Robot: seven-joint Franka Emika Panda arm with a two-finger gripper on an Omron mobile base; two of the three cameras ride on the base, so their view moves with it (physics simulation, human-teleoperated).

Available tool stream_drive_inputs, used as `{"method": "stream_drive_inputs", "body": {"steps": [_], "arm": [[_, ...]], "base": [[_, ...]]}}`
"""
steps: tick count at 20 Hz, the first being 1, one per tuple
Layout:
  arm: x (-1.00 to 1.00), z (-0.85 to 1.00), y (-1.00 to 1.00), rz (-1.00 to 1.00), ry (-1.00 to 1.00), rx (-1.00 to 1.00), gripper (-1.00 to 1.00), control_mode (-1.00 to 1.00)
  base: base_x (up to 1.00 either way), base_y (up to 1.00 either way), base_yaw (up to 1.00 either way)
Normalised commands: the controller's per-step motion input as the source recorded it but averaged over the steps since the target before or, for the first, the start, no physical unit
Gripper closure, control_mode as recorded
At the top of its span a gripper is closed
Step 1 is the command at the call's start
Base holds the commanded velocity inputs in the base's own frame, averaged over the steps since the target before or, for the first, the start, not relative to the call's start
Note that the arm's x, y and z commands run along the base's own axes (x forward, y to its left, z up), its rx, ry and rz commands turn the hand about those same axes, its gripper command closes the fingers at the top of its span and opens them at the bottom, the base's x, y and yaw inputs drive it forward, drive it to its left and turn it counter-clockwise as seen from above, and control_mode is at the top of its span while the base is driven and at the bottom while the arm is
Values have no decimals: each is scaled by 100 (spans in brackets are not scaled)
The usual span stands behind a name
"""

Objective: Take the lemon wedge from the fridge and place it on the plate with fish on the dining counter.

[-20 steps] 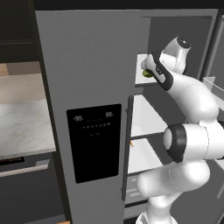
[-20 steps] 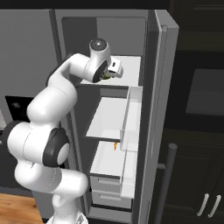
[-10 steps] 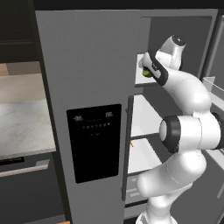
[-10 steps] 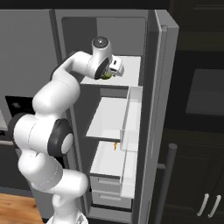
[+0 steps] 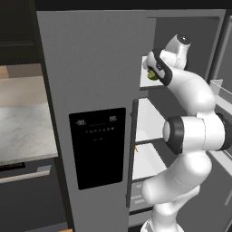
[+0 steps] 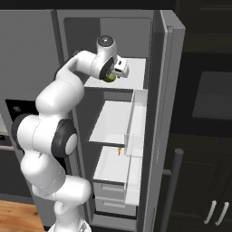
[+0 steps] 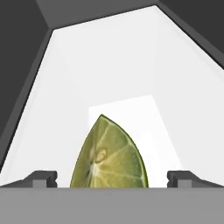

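Observation:
The tall grey fridge [image 5: 90, 68] stands with its right door swung open, showing white shelves. On the top shelf [image 6: 136, 72] lies the lemon wedge [image 7: 111, 157], yellow-green with a dark rind, cut face toward the hand camera. My gripper [image 7: 112, 178] is open around it: one dark fingertip [image 7: 43, 178] stands to each side, with a small gap to the wedge. From the base views the hand [image 5: 156, 68] reaches into the top shelf, and the wedge [image 6: 109, 79] peeks out just beneath it. The plate and the fish are out of view.
The open fridge door [image 6: 156, 113] with a clear bin [image 6: 135, 120] stands right of the arm. A small orange item [image 6: 119, 150] lies on a lower shelf. A marble counter [image 5: 22, 131] lies left of the fridge, dark cabinets [image 6: 204, 181] to the right.
The arm has stretched further into the top shelf, its elbow rising, bringing the hand over the lemon wedge. The wedge itself has not moved.

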Motion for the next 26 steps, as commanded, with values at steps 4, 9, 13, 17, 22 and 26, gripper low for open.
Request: {"method": "stream_drive_inputs", "body": {"steps": [4,9,13,17,22,26], "arm": [[7,-12,0,0,0,0,-100,-100],[4,-26,0,0,2,0,-100,-100],[1,-28,0,0,1,0,-100,-100],[4,-24,0,0,1,0,-100,-100],[4,-31,0,0,2,0,-100,-100],[13,-44,8,0,2,-2,100,-100]], "base": [[0,0,0],[0,0,0],[0,0,0],[0,0,0],[0,0,0],[0,0,0]]}}
